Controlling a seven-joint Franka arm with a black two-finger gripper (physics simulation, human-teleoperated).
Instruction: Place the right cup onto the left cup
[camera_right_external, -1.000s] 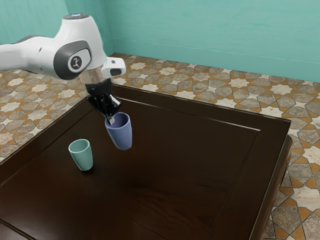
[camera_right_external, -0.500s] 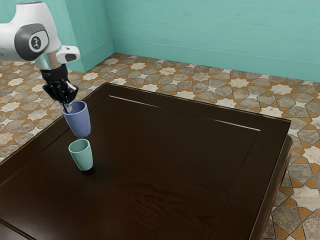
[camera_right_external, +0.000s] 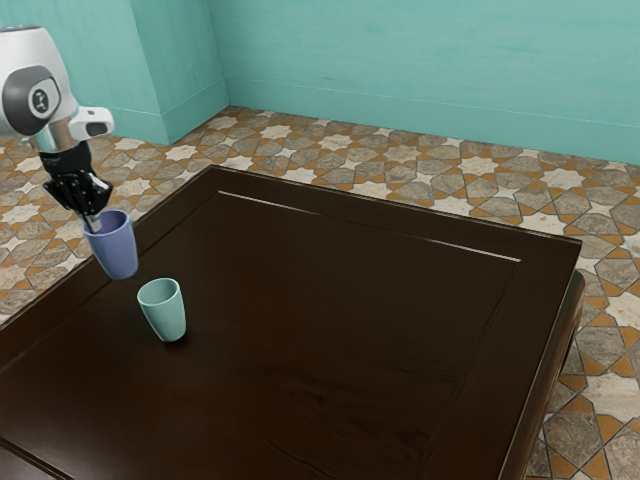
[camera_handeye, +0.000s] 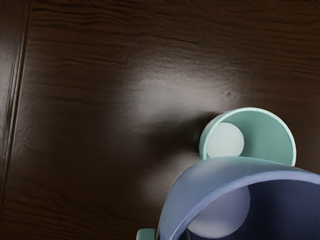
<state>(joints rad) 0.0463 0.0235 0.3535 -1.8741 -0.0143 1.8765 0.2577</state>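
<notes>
My gripper (camera_right_external: 92, 218) is shut on the near rim of the blue cup (camera_right_external: 112, 250), which it carries upright, slightly tilted, in the air. Up and to the exterior view's left of the green cup (camera_right_external: 163, 312) hangs this blue cup, apart from it. The green cup stands on the table with its mouth up. In the wrist view, the blue cup (camera_handeye: 200, 185) is large at the lower edge and covers part of the green cup's rim; the inside of the green cup (camera_handeye: 265, 135) can be seen beyond it.
The dark wooden table (camera_right_external: 350, 300) has a raised border, and its far corner lies beyond the cups in the exterior view. Patterned floor tiles (camera_right_external: 450, 165) and a teal wall (camera_right_external: 420, 60) are behind it.
My gripper has carried the blue cup toward the exterior view's left, first passing above and behind the green cup, then beyond it. The green cup has stayed put.
</notes>
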